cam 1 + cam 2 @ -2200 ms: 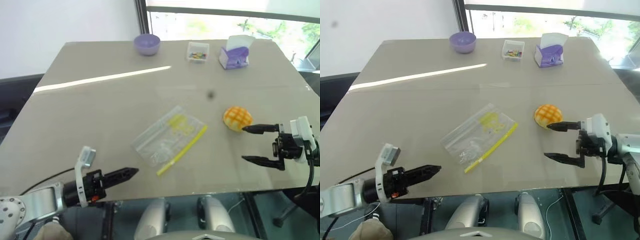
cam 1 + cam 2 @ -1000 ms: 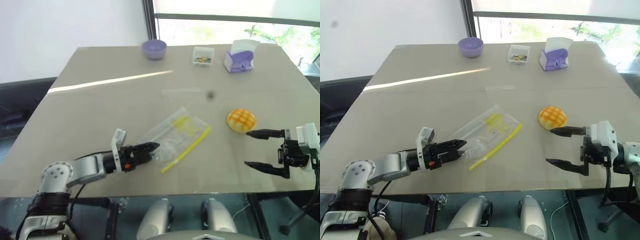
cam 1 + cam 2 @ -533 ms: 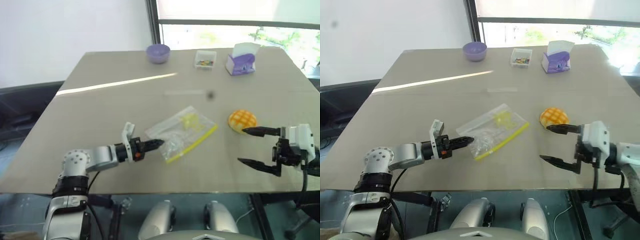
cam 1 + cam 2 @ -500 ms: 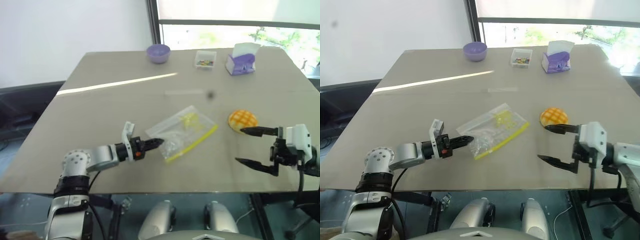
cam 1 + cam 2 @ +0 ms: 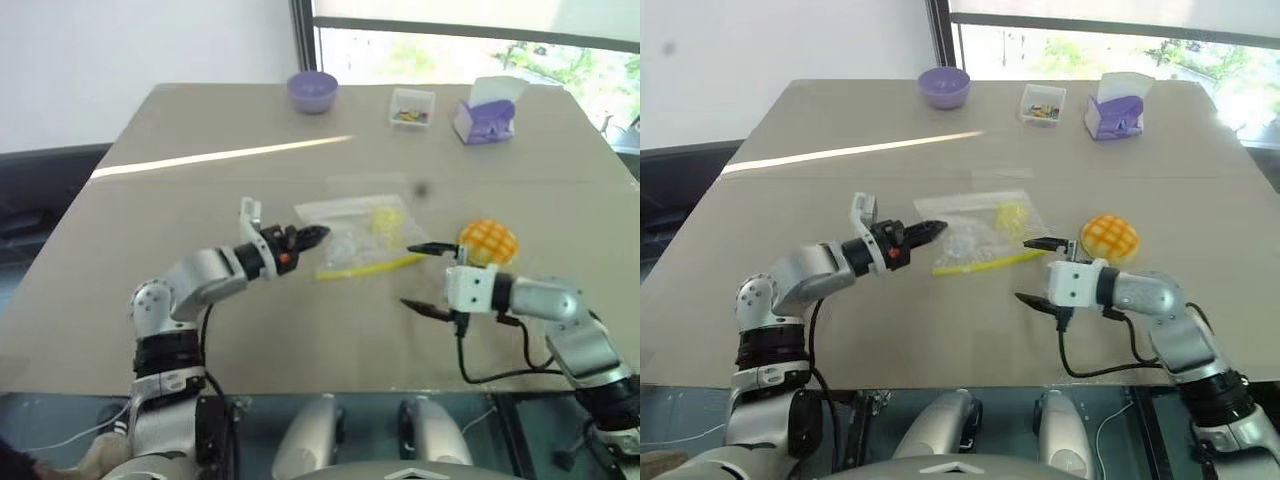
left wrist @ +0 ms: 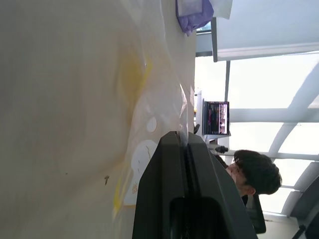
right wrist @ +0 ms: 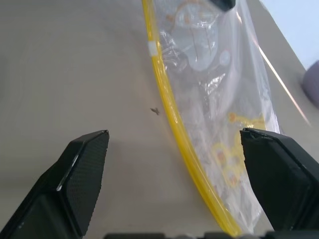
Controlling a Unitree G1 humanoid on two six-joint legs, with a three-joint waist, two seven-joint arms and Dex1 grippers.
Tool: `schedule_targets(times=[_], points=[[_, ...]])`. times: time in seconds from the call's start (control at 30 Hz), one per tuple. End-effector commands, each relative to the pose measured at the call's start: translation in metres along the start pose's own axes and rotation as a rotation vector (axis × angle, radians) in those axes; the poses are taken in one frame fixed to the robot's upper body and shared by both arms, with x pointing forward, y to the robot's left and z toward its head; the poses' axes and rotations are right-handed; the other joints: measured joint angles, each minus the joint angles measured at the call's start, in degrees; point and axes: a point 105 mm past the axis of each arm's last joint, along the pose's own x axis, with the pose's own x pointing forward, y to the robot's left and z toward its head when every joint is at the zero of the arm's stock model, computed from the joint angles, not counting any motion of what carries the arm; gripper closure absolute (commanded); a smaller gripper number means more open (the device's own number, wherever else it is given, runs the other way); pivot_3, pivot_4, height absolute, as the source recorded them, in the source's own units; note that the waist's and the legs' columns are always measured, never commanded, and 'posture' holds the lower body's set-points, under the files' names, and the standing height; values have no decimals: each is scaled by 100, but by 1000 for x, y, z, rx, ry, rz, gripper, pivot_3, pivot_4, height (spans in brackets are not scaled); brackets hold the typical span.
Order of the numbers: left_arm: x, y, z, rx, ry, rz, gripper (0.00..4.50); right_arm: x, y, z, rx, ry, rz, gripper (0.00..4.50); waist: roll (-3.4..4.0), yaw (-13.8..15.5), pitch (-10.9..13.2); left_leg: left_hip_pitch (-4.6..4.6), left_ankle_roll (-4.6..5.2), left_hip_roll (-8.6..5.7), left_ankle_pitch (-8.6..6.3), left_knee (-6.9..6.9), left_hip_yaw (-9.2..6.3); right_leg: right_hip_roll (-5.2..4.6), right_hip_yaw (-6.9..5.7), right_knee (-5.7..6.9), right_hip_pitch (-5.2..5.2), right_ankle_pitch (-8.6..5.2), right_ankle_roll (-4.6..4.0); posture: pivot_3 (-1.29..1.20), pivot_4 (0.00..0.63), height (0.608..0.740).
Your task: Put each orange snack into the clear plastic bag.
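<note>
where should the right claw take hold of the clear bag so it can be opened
Grip the yellow sealing strip on the clear plastic bag, coming in low from the robot's near side. That strip edge faces the open right claw, and the shut left claw already pinches the opposite end, so pulling there would probably part the mouth.

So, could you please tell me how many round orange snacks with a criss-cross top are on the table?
1. The round, domed orange snack lies on the table beside the open right gripper, past the clear plastic bag's yellow-strip end. None seem hidden.
</note>
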Motion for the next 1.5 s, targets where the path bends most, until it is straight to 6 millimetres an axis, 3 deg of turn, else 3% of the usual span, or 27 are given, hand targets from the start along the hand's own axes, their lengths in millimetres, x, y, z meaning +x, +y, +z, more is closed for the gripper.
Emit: schedule_targets(times=[0.03, 0.27, 0.53, 0.67, 0.83, 0.9, 1.17, 1.27, 1.4, 1.5], points=[[-1, -21, 8, 18, -64, -36, 4449, 10, -10, -3, -75, 25, -65, 0, -6, -5, 4, 0, 0, -1, 0, 0, 0, 0, -1, 0, 0, 0, 0, 0, 150, 740], [6, -32, 9, -22, -109, -31, 4449, 35, -25, -24, -82, 124, -189, 0, -28, -74, 16, 16, -2, -2, 1, 3, -1, 11, 2, 4, 16, 0, 1, 0, 150, 740], [8, -35, 10, -43, -124, -24, 4449, 48, -34, -41, -60, 209, -296, 0, -29, -115, 16, 38, -2, -6, 2, 4, 0, 21, 3, 5, 38, 0, 0, 0, 150, 740], [6, -35, 12, -50, -135, -23, 4500, 49, -38, -54, -32, 274, -352, 989, -31, -116, 15, 42, -4, -6, 3, 6, 1, 23, 3, 5, 43, 0, 0, 0, 150, 740], [4, -32, 15, -56, -144, -18, 4500, 49, -41, -57, -35, 283, -368, 3627, -32, -109, 15, 39, -4, -9, 3, 6, -1, 22, 2, 4, 43, 0, 0, 0, 150, 740], [3, -32, 16, -57, -147, -16, 4500, 49, -44, -57, -42, 282, -383, 4461, -33, -118, 16, 39, -4, -9, 3, 4, -2, 22, 2, 3, 42, 0, 0, 0, 150, 740], [-14, -16, 26, 32, -138, 75, 4500, 47, -67, -50, -47, 244, -459, 4461, -35, -200, 20, 39, -5, -5, 4, 0, -1, 28, 5, 4, 37, 0, -1, 0, 150, 740], [-23, -10, 30, 81, -134, 127, 3710, 48, -72, -47, -58, 230, -462, 4500, -38, -227, 24, 37, -4, -6, 3, -1, -2, 27, 5, 3, 35, 0, -1, 0, 150, 740], [-38, 8, 41, 207, -142, 278, 1932, 49, -78, -44, -45, 214, -465, 4500, -39, -261, 26, 37, -5, -5, 3, -8, -3, 27, 5, 4, 30, 0, -2, 0, 150, 740], [-53, 14, 55, 417, -184, 379, 1932, 51, -82, -40, -17, 190, -463, 4500, -36, -275, 30, 36, -4, -8, 3, -15, 2, 29, 7, 4, 26, 0, -2, 0, 150, 740]])
